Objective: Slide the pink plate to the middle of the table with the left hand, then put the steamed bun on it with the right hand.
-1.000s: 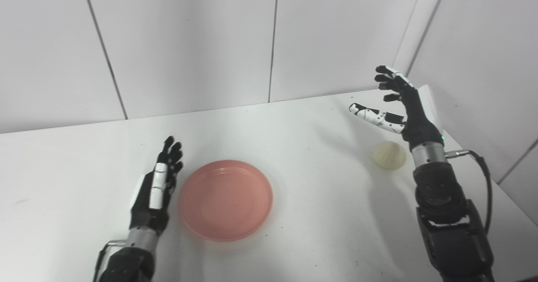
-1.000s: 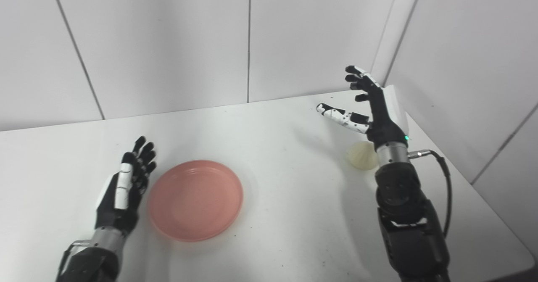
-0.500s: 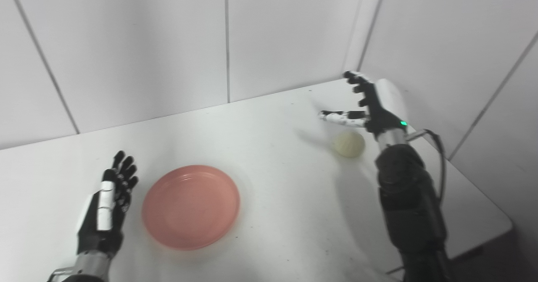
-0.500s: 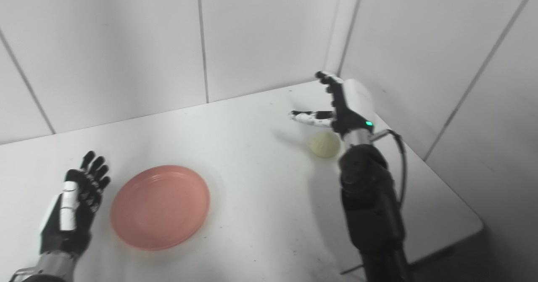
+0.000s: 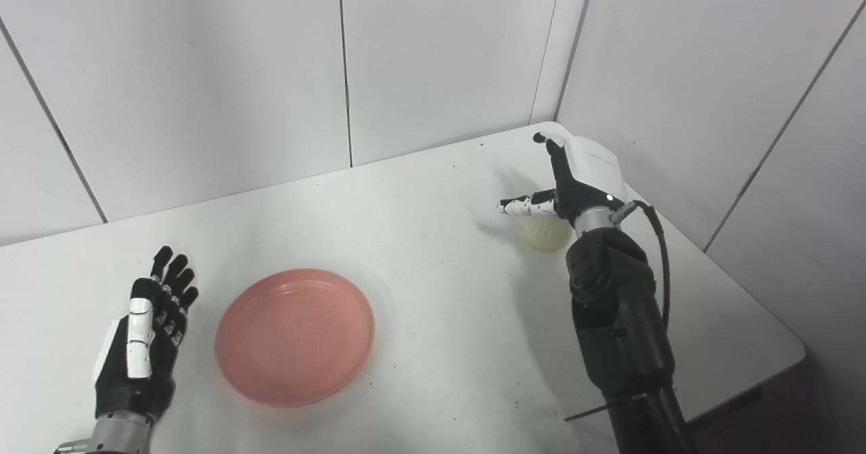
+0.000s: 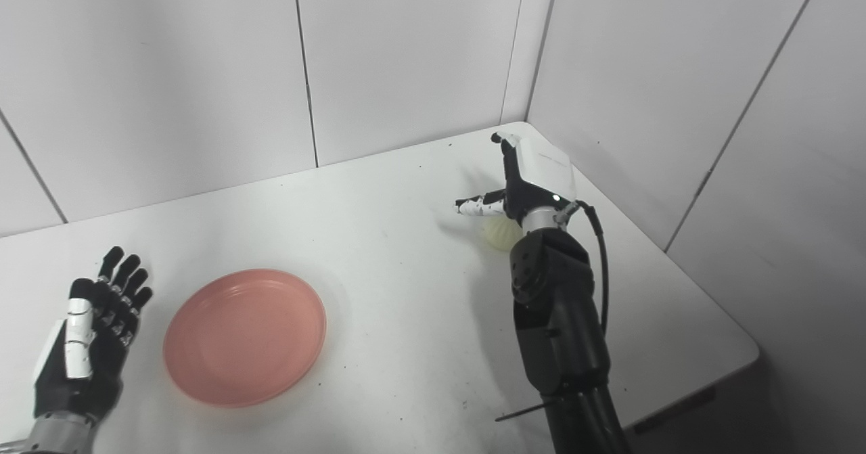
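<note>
The pink plate (image 5: 295, 335) lies flat on the white table (image 5: 440, 319), left of the middle. My left hand (image 5: 143, 342) is open, palm toward the plate, a short gap to its left. The pale steamed bun (image 5: 545, 233) sits near the table's far right corner. My right hand (image 5: 572, 176) is open just above and behind the bun, fingers together and thumb pointing left; it partly hides the bun. In the right eye view the bun (image 6: 497, 235) shows below the right hand (image 6: 528, 180).
White tiled walls close the table at the back and right, meeting near the far right corner (image 5: 551, 126). The table's right edge (image 5: 778, 346) drops off beside my right arm. A black cable (image 5: 659, 237) loops off the right wrist.
The camera has turned to the right, shifting the whole picture left. My right hand has lowered over the bun. My left hand stands farther from the plate than a second ago. The plate and bun keep their places.
</note>
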You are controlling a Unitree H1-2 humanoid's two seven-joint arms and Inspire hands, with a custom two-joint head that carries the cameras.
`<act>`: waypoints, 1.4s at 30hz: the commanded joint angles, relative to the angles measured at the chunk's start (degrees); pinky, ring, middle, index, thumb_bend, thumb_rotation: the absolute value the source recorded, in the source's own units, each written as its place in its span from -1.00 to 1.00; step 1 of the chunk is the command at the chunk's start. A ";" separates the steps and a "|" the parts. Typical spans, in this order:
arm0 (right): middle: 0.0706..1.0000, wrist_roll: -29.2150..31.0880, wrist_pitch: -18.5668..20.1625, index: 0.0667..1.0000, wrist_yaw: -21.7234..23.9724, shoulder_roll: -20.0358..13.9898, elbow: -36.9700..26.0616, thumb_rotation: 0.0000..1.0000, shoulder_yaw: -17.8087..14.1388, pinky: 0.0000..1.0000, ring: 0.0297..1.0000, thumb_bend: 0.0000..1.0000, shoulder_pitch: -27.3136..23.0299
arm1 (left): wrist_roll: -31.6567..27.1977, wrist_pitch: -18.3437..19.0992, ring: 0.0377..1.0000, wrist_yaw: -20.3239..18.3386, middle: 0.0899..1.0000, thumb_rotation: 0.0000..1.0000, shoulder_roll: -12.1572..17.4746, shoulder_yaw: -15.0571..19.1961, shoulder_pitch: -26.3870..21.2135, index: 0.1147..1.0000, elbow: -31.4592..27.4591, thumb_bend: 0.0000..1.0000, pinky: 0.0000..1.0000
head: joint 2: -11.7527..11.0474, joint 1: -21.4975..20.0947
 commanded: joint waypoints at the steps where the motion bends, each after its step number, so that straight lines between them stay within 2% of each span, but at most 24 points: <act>1: 0.82 -0.75 -0.38 0.70 -1.26 -0.68 -0.56 -0.33 -0.04 0.48 0.73 0.64 -1.83 | -1.20 -1.29 1.00 -1.14 1.00 1.00 0.93 0.68 0.30 1.00 1.30 0.35 1.00 | -0.14 -0.08; 7: 0.79 -2.55 -0.38 0.70 -1.73 -1.47 1.98 -0.31 1.13 0.43 0.69 0.67 -1.58 | -1.16 -1.76 1.00 -1.20 1.00 1.00 0.99 0.79 0.15 1.00 1.96 0.35 1.00 | -0.10 -0.17; 17: 0.74 -2.39 -0.37 0.67 -2.68 -1.18 5.65 -0.39 -0.27 0.35 0.64 0.71 -1.73 | -1.37 -1.22 1.00 -1.18 1.00 1.00 0.93 0.78 0.46 1.00 1.21 0.33 1.00 | -0.08 -0.09; 22: 0.71 -4.52 -0.38 0.68 1.05 -1.56 6.16 -0.31 -1.01 0.30 0.61 0.67 -1.80 | -1.17 -0.59 1.00 -1.05 0.99 1.00 0.90 0.54 0.82 0.99 -0.10 0.33 1.00 | -0.08 -0.09; 26: 0.72 -4.80 -0.38 0.68 3.48 -1.54 6.28 -0.33 -1.85 0.30 0.60 0.68 -1.86 | -1.16 -0.96 1.00 -1.21 1.00 1.00 1.00 0.51 0.70 1.00 0.56 0.33 1.00 | 0.08 -0.01; 31: 0.68 -6.34 -0.38 0.66 6.06 -1.90 5.70 -0.39 -2.30 0.28 0.57 0.65 -1.81 | -1.39 -0.44 1.00 -0.91 0.99 1.00 0.69 0.60 0.86 0.98 -0.11 0.34 1.00 | 0.09 -0.03; 35: 0.64 -5.59 -0.38 0.61 6.43 -2.20 5.65 -0.47 -2.83 0.25 0.53 0.66 -1.71 | -1.52 0.57 1.00 -0.95 1.00 1.00 0.69 0.53 1.04 0.99 -0.84 0.34 1.00 | 0.23 0.03; 36: 0.44 -5.02 -0.38 0.59 6.51 -2.43 5.65 -0.54 -2.72 0.01 0.28 0.63 -1.59 | -1.38 0.76 1.00 -0.80 0.99 1.00 0.66 0.49 1.07 0.98 -1.00 0.34 1.00 | 0.23 0.03; 37: 0.37 -4.45 -0.38 0.58 6.78 -2.57 5.58 -0.57 -2.72 -0.07 0.19 0.62 -1.48 | -1.19 0.87 1.00 -0.80 0.99 1.00 0.71 0.38 1.09 0.98 -1.16 0.34 1.00 | 0.23 0.03; 39: -0.08 -3.55 -0.37 0.59 7.05 -2.70 5.73 -0.74 -2.82 -0.43 -0.28 0.57 -1.30 | -1.18 0.50 1.00 -1.06 1.00 1.00 0.80 0.34 1.02 0.99 -0.87 0.34 1.00 | 0.30 0.23; 41: -0.34 -2.68 -0.37 0.56 6.68 -2.79 6.08 -0.91 -2.85 -0.61 -0.52 0.54 -1.05 | -1.41 0.30 1.00 -1.10 1.00 1.00 0.67 0.47 0.97 1.00 -0.56 0.34 1.00 | 0.37 0.30; 42: -0.35 -2.41 -0.37 0.55 6.51 -2.79 6.16 -0.92 -2.88 -0.62 -0.53 0.54 -0.98 | -1.52 0.29 1.00 -1.14 1.00 1.00 0.63 0.52 0.95 1.00 -0.48 0.34 1.00 | 0.37 0.30</act>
